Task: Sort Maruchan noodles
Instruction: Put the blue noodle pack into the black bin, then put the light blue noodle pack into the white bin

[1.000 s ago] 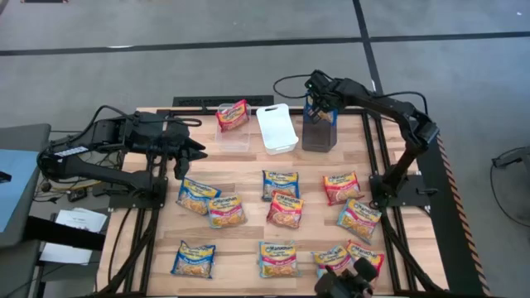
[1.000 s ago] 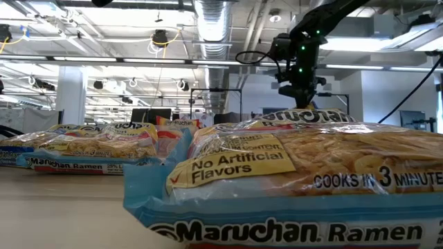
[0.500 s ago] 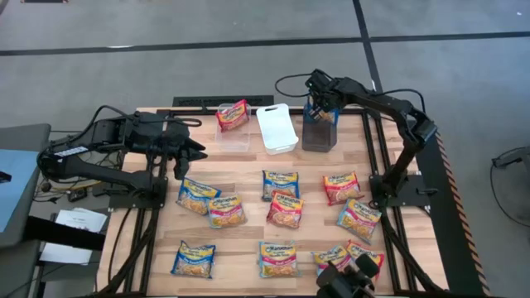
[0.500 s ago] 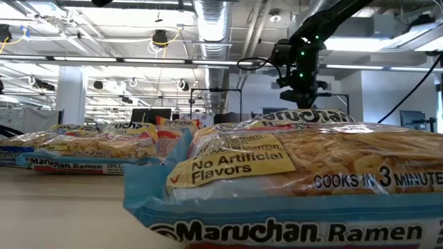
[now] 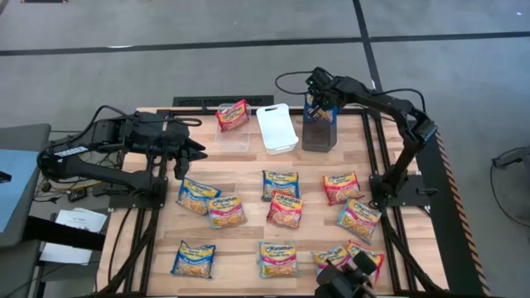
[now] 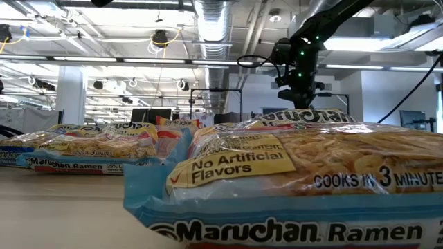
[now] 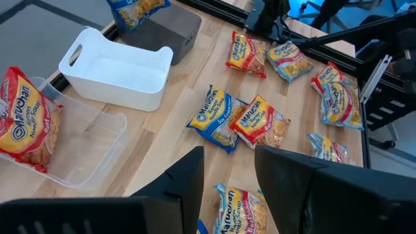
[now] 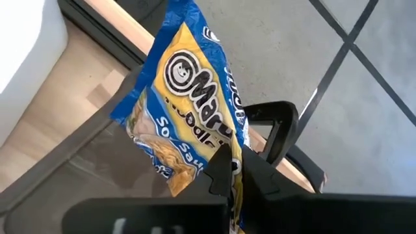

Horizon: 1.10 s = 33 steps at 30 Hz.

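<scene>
**Q:** What lies nearest the low camera?

**A:** A blue ramen packet (image 6: pixel 291 180) fills the near edge of the wooden table (image 5: pixel 240 240), with more packets (image 5: pixel 281 207) scattered flat between it and the dark bin (image 5: pixel 320 132), my landmark at the far edge. One red packet (image 5: pixel 342 187) lies on the near side of the bin; a blue one (image 5: pixel 280 184) lies near it, toward my left arm.

**Q:** And your left gripper?

**A:** My left gripper (image 5: pixel 197 150) hangs over the table's left side, well apart from the dark bin, fingers parted and holding nothing. In its wrist view the two dark fingers (image 7: pixel 188 185) stand apart above the loose packets.

**Q:** The right one?

**A:** My right gripper (image 5: pixel 319 105) is above the dark bin, and its fingers (image 8: pixel 221 170) pinch the edge of a blue-and-yellow packet (image 8: pixel 188 110) that dangles over the bin's opening.

**Q:** What else is beside that bin?

**A:** A white bin (image 5: pixel 277 128) sits just beside it, toward my left arm. Beyond that stands a clear bin (image 5: pixel 234 132) with a red packet (image 5: pixel 233 115) propped in it.
</scene>
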{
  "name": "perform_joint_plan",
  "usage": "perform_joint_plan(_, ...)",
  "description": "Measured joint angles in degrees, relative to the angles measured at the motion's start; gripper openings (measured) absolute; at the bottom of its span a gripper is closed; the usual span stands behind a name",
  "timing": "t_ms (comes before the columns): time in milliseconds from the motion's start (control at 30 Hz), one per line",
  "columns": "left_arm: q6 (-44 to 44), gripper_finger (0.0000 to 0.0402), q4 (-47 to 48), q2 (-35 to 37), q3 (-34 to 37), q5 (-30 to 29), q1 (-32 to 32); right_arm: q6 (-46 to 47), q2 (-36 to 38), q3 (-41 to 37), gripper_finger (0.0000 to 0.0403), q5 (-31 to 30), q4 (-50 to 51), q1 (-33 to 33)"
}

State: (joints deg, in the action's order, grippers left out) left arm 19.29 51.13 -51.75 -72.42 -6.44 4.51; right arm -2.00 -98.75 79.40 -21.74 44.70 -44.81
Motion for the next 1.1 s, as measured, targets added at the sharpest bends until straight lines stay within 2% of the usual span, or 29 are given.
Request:
perform_joint_plan(367,1.3,0.0123,0.0,0.0,0.0,0.0,0.0,-0.1,0.0,0.0,0.0038,1.2,0.2,-0.7)
perform_joint_plan(667,1.3,0.0123,0.0,0.0,0.0,0.0,0.0,0.1,0.0,0.0,0.0100,0.9,0.2,-0.7)
perform_joint_plan(800,1.3,0.0123,0.0,0.0,0.0,0.0,0.0,0.1,0.0,0.0,0.0115,0.9,0.2,-0.7)
perform_joint_plan(1100,1.4,0.0123,0.0,0.0,0.0,-1.4,0.0,1.3,0.2,7.0,0.0125,2.8,13.0,1.2)
